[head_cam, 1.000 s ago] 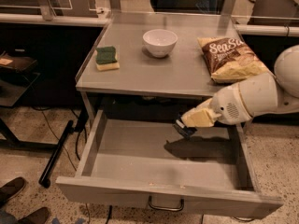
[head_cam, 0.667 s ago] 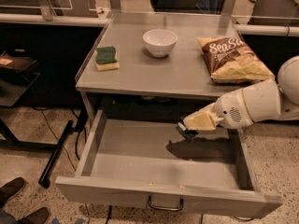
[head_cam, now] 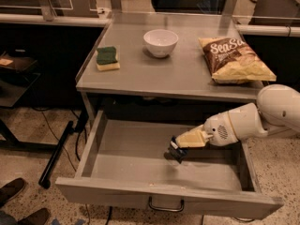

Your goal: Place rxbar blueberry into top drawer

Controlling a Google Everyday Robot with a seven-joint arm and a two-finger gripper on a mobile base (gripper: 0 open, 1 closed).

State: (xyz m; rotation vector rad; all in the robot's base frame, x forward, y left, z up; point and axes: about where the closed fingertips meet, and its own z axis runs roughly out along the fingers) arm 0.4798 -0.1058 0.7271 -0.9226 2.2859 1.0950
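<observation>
The rxbar blueberry (head_cam: 176, 152) hangs inside the open top drawer (head_cam: 126, 146), right of the drawer's middle and low over its flat grey floor. A small shadow lies just under the bar, and I cannot tell whether its lower end touches the floor. The tool (head_cam: 179, 145) grips the bar's upper end, its pale fingers (head_cam: 191, 138) drawn in narrow on the dark wrapper. The tool slants down and to the left from the white arm (head_cam: 243, 122), which comes in over the drawer's right wall.

A broad stretch of bare drawer floor lies to the left of the bar, up to the left wall. There is less room between the bar and the right wall, and the arm hangs above that part. The front wall with its curved metal handle (head_cam: 166, 205) stands near the bar. The counter (head_cam: 154, 76) edge overhangs the drawer's back. On the counter, well apart from one another, sit a sponge (head_cam: 107, 58) at the left, a white bowl (head_cam: 161, 41) in the middle, and a chip bag (head_cam: 234, 60) at the right, close to that edge.
</observation>
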